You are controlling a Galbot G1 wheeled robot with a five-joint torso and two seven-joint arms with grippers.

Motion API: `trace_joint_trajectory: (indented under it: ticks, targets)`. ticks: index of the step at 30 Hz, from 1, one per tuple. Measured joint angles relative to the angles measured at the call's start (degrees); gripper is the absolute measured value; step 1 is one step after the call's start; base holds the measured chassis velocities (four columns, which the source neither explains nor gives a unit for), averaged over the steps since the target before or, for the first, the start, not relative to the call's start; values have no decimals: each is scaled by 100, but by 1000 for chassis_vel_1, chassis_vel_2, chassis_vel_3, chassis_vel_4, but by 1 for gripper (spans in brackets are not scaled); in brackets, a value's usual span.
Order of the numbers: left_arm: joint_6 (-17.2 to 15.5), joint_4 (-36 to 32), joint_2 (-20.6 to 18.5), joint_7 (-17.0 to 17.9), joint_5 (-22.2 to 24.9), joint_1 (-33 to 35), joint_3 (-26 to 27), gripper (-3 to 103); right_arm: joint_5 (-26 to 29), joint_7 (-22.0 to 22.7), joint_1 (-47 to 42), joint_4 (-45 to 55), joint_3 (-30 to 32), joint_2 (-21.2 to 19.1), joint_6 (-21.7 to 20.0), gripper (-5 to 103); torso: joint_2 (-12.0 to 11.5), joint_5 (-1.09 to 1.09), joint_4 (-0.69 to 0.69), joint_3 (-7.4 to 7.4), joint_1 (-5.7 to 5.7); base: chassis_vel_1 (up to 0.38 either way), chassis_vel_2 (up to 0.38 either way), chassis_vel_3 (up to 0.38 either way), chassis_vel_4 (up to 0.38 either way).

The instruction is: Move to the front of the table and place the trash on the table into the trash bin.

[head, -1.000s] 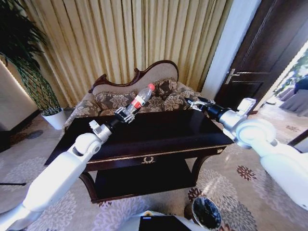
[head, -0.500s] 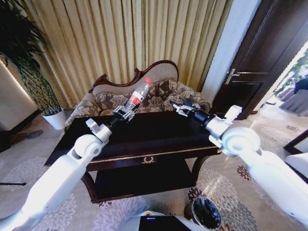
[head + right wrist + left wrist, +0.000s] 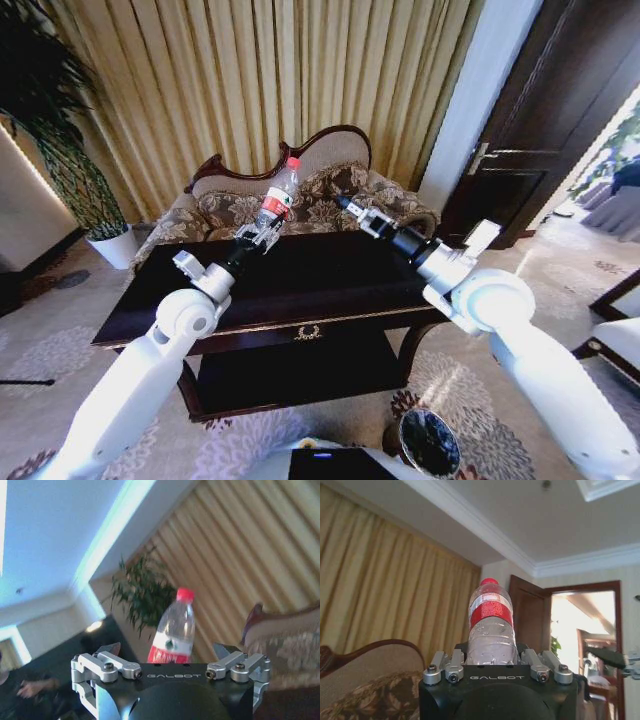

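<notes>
The left gripper (image 3: 262, 234) clamps the base of the bottle (image 3: 277, 200), raised nearly level above the far left of the table (image 3: 300, 300), probably so the right arm can take it toward the trash bin (image 3: 430, 443) on the floor at the near right. The right gripper (image 3: 352, 211) hangs just right of the bottle with jaws spread wide, touching nothing.

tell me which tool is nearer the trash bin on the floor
Right, though neither is close. The right tool hangs over the table's far edge, more on the trash bin's side; the left tool, shut on the plastic bottle, is farther left.
</notes>
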State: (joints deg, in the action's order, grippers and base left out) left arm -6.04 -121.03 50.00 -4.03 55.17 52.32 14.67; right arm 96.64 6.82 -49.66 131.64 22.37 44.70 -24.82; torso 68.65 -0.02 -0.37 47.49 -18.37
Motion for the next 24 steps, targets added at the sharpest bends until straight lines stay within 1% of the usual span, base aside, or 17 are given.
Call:
trace_joint_trajectory:
  ticks: [2,3,5,8,17,21,24]
  targets:
    - [13,-15,-54,-52,-12,-3,-5,43,24,0,14,-2,-29,-29,-55,100,0,1,0,0,0,0,0,0,0]
    - [31,-76,-192,-154,-48,-25,-47,43,28,0,48,-32,-109,-77,-120,100,0,2,0,0,0,0,0,0,0]
    - [35,-109,-233,-179,-60,-39,-75,43,13,-1,67,-63,-147,-87,-133,100,0,2,0,0,0,0,0,0,0]
    - [42,-264,-354,-219,-91,-137,-258,43,-72,-1,138,-272,-246,-91,-148,100,0,2,0,0,0,0,0,0,0]
    - [42,-300,-383,-224,-179,-255,-535,43,-103,-1,210,-450,-212,-160,-150,100,-2,2,-1,1,-1,0,0,0,0]
    - [40,-271,-367,-221,-201,-374,-713,43,-102,-1,279,-440,-224,-186,-141,100,-1,1,0,1,0,0,0,0,0]
    - [21,-268,-354,-193,-203,-566,-950,43,-115,-2,354,-450,-278,-180,-124,100,-2,2,-1,0,-1,0,0,0,0]
